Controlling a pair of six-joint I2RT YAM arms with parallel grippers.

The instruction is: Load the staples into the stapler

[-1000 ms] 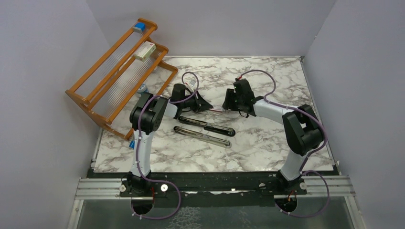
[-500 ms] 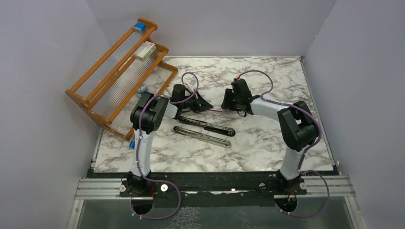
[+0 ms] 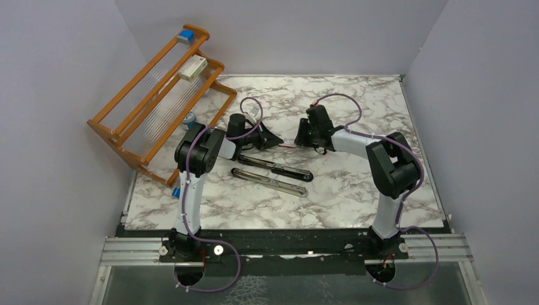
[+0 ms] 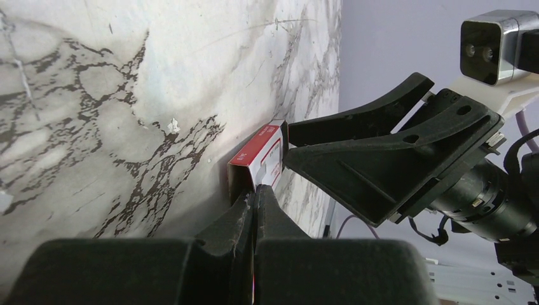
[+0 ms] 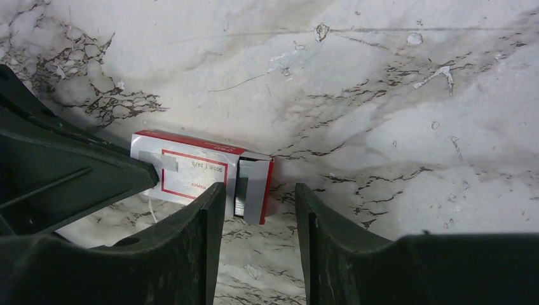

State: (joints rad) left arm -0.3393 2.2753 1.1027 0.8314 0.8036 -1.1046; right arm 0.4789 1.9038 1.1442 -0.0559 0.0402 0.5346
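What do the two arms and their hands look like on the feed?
Both the left arm and right arm have white links with chunky black joints. A purple cable loops along each. The left hand and right hand have matte black, wedge-shaped fingers. A silver-fronted camera sits on the right wrist.

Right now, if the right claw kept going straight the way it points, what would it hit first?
Probably the staple packet: its open end, showing grey staples, lies just ahead of the right claw, between its fingers. The left claw pinches the other end. Depth is unclear.
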